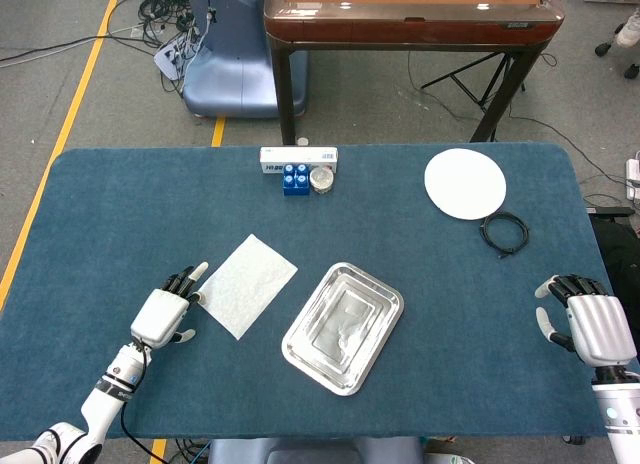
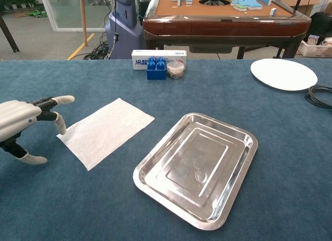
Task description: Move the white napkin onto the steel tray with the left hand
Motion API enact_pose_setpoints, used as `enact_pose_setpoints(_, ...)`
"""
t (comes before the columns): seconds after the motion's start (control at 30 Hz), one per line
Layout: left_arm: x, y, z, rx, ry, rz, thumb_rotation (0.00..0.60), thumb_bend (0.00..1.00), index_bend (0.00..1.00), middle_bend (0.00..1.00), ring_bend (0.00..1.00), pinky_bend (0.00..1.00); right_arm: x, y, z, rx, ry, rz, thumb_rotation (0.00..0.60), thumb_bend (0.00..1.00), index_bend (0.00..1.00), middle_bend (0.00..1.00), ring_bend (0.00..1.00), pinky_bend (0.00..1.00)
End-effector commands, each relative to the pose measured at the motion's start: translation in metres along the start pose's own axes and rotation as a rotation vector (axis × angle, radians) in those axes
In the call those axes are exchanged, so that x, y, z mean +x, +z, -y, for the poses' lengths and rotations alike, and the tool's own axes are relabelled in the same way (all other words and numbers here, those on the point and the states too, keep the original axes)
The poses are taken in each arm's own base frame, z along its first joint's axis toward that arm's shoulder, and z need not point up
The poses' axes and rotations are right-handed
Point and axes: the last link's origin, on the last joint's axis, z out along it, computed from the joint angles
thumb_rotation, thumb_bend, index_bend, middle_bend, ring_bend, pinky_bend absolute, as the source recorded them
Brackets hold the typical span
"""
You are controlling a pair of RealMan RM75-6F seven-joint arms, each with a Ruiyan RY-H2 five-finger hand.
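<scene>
The white napkin [image 1: 246,284] [image 2: 105,131] lies flat on the blue table, left of the steel tray [image 1: 343,327] [image 2: 197,166], which holds nothing. My left hand [image 1: 166,312] [image 2: 23,122] hovers just beside the napkin's left corner, fingers spread and holding nothing. My right hand [image 1: 587,324] hovers above the table's right edge, far from both, fingers apart and holding nothing; the chest view does not show it.
At the back stand a white box [image 1: 298,158], a blue block [image 1: 295,178] and a small jar [image 1: 322,179]. A white plate [image 1: 465,183] and a coiled black cable [image 1: 504,232] lie at the back right. A brown table [image 1: 410,14] stands beyond.
</scene>
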Motion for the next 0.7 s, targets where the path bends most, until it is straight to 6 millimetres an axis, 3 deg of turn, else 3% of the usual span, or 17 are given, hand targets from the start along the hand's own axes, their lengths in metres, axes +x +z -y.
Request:
enact_pose_setpoints(0.03, -0.0007, 0.0031, -0.0016, -0.007, -0.002, -0.011, 0.6, 0.1, 0.44, 0.0, 0.0, 0.15, 0.0003, -0.0002, 0.0, 0.0, 0.001, -0.001, 0.6, 0.43, 0.45, 0.4, 0.28, 0.29)
enact_pose_setpoints(0.33, -0.0013, 0.0062, -0.0019, -0.007, -0.001, -0.011, 0.6, 0.11, 0.46, 0.0, 0.0, 0.15, 0.0009, -0.0005, 0.0, 0.0, 0.002, -0.003, 0.6, 0.43, 0.45, 0.4, 0.28, 0.29)
enact_pose_setpoints(0.7, -0.0034, 0.0067, -0.0046, -0.011, -0.005, 0.001, 0.6, 0.2, 0.46, 0.0, 0.0, 0.15, 0.0015, -0.0004, -0.0002, -0.001, 0.003, -0.005, 0.6, 0.43, 0.45, 0.4, 0.28, 0.29)
